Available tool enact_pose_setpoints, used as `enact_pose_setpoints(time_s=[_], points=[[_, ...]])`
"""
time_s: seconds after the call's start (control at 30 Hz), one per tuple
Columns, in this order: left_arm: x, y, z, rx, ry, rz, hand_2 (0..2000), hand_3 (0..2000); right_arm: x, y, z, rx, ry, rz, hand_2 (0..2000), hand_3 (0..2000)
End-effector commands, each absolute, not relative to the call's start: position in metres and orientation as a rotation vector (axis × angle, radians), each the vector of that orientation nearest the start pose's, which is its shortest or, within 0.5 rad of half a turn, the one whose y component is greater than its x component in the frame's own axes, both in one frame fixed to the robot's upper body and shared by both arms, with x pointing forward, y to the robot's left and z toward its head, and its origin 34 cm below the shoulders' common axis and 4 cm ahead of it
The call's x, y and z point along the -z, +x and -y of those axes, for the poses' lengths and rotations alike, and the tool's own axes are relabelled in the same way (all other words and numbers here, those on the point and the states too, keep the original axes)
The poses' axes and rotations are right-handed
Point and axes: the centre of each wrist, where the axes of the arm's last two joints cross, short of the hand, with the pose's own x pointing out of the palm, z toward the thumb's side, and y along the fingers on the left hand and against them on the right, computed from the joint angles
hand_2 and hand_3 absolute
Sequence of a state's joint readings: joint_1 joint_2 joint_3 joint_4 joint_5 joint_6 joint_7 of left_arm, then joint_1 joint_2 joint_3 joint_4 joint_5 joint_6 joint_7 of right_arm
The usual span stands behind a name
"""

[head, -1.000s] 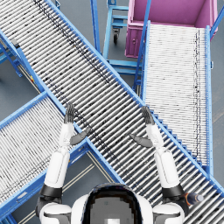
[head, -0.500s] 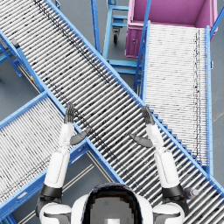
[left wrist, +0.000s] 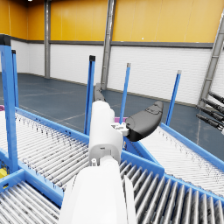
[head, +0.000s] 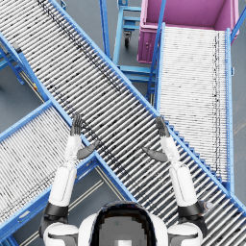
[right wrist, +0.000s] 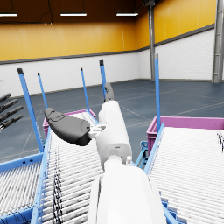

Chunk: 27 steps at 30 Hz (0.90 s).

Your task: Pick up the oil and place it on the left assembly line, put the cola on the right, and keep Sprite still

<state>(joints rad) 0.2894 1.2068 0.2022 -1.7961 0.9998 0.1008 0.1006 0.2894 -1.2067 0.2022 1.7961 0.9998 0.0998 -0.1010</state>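
Although the oil, the cola and the Sprite are the things to be handled, only one bottle shows, faintly, on the central conveyor beside the right elbow, so the place of the others cannot be told. Left hand (head: 77, 138) and right hand (head: 163, 141) are both raised, dark and matte at the ends of smooth white forearms, and both hold nothing. On each hand the fingers are straight, point away from the body and lie slightly apart, while the thick, rounded thumb (left wrist: 144, 122) sticks out sideways toward the other hand. The left wrist view catches the right hand's fingers (left wrist: 212, 111) as separate thin dark rods.

The left hand is over the blue rail where the left conveyor (head: 29, 153) meets the central conveyor (head: 110, 105). The right hand is over the central conveyor, near its far blue rail. The wrist views show both hands up in the air above the rollers.

All three conveyors are beds of closely packed pale metal rollers, giving a fine ribbed surface, framed by straight blue side rails. The central conveyor runs diagonally. The right conveyor (head: 192, 86) runs straight to a pink, box-shaped bin (head: 192, 14) with smooth walls. Slim blue posts (left wrist: 89, 94) stand upright from the frames. A blue cart (head: 127, 29) stands beside the bin on a smooth dark grey floor (head: 19, 96). The hall wall (right wrist: 65, 43) is yellow above and white below.
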Motion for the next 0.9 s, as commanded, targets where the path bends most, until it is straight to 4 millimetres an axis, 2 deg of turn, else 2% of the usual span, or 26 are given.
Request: enact_pose_setpoints(time_s=[0.03, 0.9], points=[[-0.2286, 0.2545, -0.2007, 1.777, 0.074, 0.388, 0, 0, -0.2286, 0.2545, 0.2007, -1.971, -0.134, 0.376, 0, 0], [-0.2286, 0.2545, -0.2007, 1.777, 0.074, 0.388, 0, 0, -0.2286, 0.2545, 0.2007, -1.971, -0.134, 0.376, 0, 0]])
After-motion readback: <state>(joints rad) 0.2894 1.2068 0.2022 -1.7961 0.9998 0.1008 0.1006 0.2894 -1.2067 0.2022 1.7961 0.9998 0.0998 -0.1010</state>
